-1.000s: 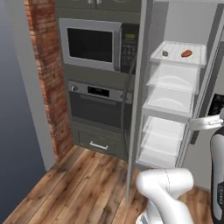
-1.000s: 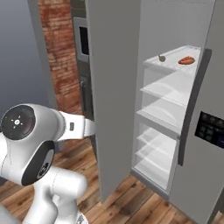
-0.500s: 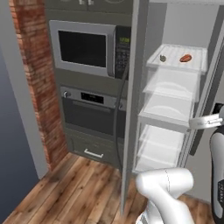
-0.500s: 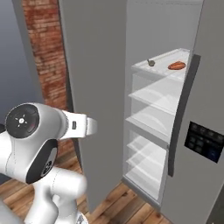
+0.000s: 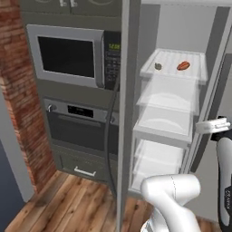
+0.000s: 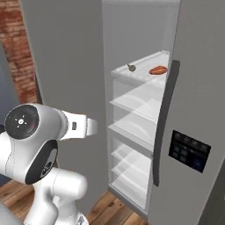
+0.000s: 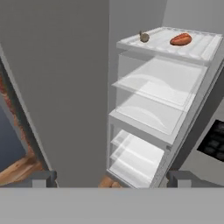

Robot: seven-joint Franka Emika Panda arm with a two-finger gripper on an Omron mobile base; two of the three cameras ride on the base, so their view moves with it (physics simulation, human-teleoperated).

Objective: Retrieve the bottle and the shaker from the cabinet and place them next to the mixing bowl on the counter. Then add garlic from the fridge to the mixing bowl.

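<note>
Facing the open fridge (image 5: 213, 59), I had the shelves right in front of me. On my hand view the gripper (image 7: 111, 178) sat wide open, its two dark fingertips (image 7: 43, 178) far apart at the bottom of the picture, and nothing was between them. The garlic (image 7: 144, 37) lay on the top shelf (image 7: 197, 50), toward its left front corner, a small brownish bulb with a stem sticking up. Near it, further right on the same shelf and not touching it, rested a reddish oblong item (image 7: 180, 39); I couldn't tell exactly what food it was. From the left base camera I saw the garlic (image 5: 158, 66) and the red item (image 5: 183, 65) again on that top shelf, with the fridge door (image 5: 127, 108) swung open edge-on beside the microwave (image 5: 68, 56) and the wall oven (image 5: 77, 124) under it. Wood flooring (image 5: 68, 204) ran below.
</note>
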